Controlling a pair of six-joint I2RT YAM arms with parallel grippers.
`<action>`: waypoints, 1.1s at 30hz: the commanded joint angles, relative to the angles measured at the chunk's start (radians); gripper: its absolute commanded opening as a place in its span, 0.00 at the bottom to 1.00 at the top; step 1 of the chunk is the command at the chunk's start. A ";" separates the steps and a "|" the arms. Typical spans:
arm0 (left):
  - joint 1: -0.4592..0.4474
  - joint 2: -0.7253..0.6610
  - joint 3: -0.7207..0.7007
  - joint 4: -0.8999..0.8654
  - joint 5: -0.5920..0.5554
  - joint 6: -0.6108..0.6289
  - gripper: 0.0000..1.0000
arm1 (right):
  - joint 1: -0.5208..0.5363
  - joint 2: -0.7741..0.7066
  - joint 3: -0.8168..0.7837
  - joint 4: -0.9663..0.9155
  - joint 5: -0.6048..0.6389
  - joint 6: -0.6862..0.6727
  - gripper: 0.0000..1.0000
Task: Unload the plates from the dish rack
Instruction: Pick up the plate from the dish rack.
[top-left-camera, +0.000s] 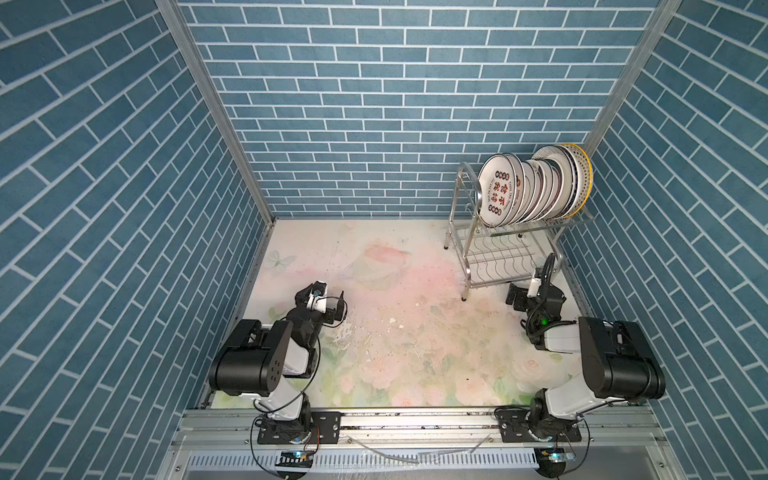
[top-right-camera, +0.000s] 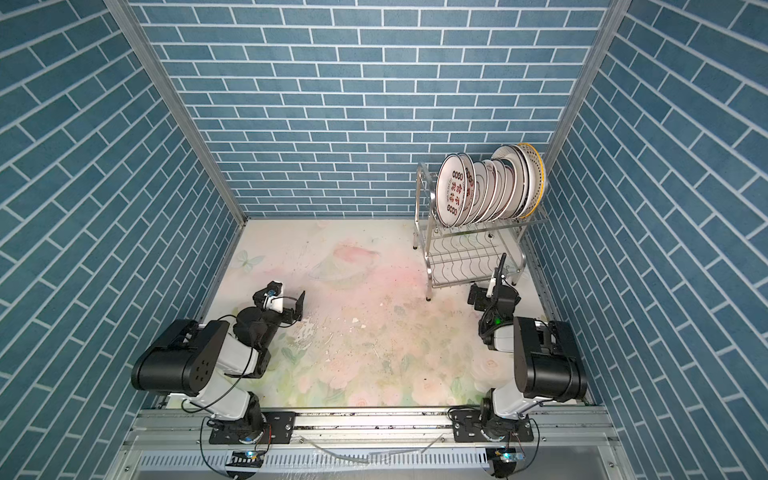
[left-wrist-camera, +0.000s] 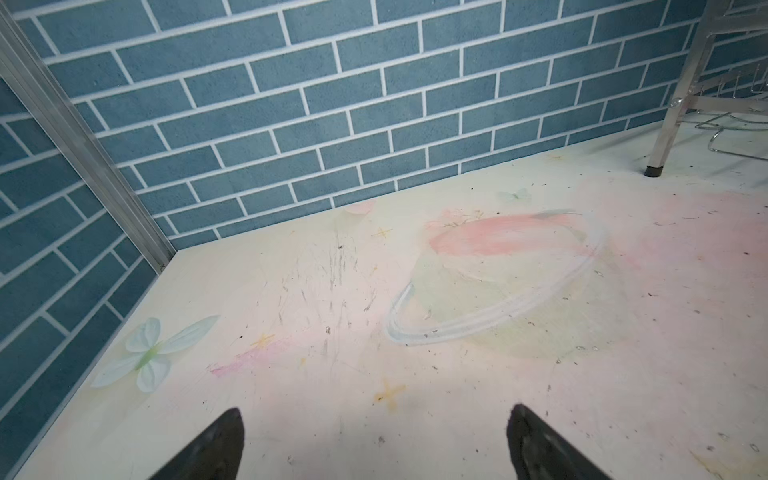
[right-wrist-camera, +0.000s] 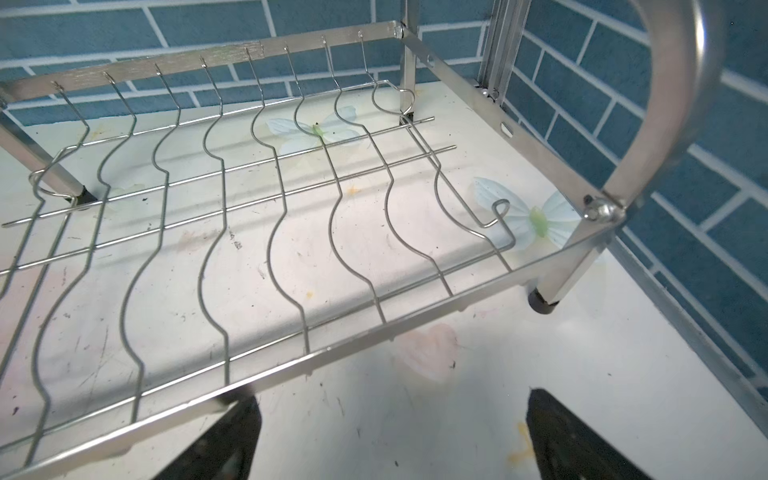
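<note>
Rack (top-left-camera: 498, 257) sits in the far right corner of the table (top-left-camera: 395, 332), close to both walls. Plates (top-left-camera: 532, 187) are all on its top tier, on edge in one packed row. The leftmost shows red-black characters and the rightmost has a yellow dotted rim.

Left gripper (left-wrist-camera: 376, 415) is low over the table on the near left, well apart from the rack. Jaws wide, nothing between them.

Right gripper (right-wrist-camera: 395, 399) is low, just in front of the rack's lower tier near a leg. Jaws wide, holding nothing. One finger (right-wrist-camera: 232, 428) lines up with the front rail; can't tell if it touches.
</note>
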 joint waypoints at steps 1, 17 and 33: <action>0.006 -0.012 -0.009 0.018 0.013 0.003 0.99 | 0.007 -0.005 0.027 0.018 -0.017 -0.044 0.99; 0.006 -0.007 0.001 0.018 -0.041 -0.018 0.99 | 0.006 -0.004 0.028 0.016 -0.023 -0.040 0.99; 0.005 -0.011 0.002 0.017 -0.051 -0.023 0.99 | 0.007 -0.006 0.022 0.024 -0.007 -0.040 0.99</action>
